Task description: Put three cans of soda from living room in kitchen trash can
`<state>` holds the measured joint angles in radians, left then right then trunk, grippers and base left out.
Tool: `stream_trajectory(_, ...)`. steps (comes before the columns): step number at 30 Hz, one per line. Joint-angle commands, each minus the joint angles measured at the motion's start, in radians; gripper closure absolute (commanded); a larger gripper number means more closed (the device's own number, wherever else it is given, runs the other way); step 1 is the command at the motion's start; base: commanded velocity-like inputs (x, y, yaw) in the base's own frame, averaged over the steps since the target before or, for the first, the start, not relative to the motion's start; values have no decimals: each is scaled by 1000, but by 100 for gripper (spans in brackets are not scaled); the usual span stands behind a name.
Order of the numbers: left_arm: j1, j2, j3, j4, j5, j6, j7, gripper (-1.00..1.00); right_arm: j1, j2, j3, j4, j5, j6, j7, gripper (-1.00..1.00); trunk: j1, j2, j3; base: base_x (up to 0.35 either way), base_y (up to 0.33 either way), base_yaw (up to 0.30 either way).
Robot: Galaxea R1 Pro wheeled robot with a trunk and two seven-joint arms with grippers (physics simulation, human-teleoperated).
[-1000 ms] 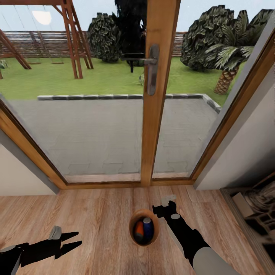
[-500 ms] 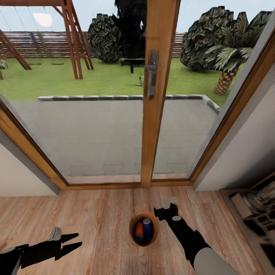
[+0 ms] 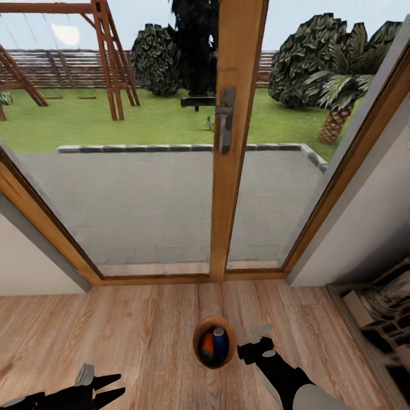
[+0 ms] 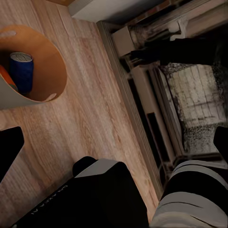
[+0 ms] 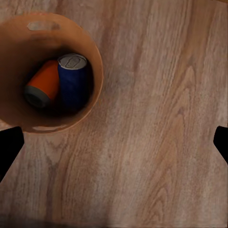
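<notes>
Brown-lined tash can (image 3: 199, 354) holding orange can (image 3: 207, 344) and blue can (image 3: 220, 340), just beside right tool (image 3: 256, 332), fingers apart.

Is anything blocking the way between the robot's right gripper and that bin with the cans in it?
Nothing visible does. The right gripper hangs just beside the trash can, with bare wood floor between them. The bin's mouth is uncovered, showing a blue can and an orange can inside. The gripper's fingers are spread and hold nothing.
</notes>
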<state>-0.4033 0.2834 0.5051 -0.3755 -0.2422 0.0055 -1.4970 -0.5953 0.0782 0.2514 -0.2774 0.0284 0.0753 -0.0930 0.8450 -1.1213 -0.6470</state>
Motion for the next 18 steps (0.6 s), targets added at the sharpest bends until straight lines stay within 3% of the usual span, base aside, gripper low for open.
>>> stream_trajectory(1, 0, 2, 0, 34, -1, -21, 2, -100, 0, 0, 0, 57, 0, -40, 0, -100, -4, 7, 4, 0, 0, 0)
stream_trajectory(3, 0, 8, 0, 97, -1, -50, 42, -100, 0, 0, 0, 147, -2, -92, 0, -100, -12, 21, 11, 0, 0, 0)
stream_trajectory(5, 0, 11, -1, 129, -2, -64, 85, -100, 2, 0, 0, 174, -2, -105, 0, -100, -19, 35, 19, 0, 0, 0)
stream_trajectory(7, 1, 16, -3, 201, -4, -126, 159, -100, 18, 0, 0, 206, -3, -121, 0, -100, -27, 49, 27, 0, 0, 0)
stream_trajectory(12, 1, 28, -3, 244, -4, -183, 189, -100, 29, 0, 0, 219, -4, -129, 0, -100, -46, 84, 49, 0, 0, 0)
stream_trajectory(18, 1, 49, -4, 253, -4, -195, 194, -100, 31, 0, 0, 221, -3, -149, -1, -100, -69, 126, 77, 0, 0, 0)
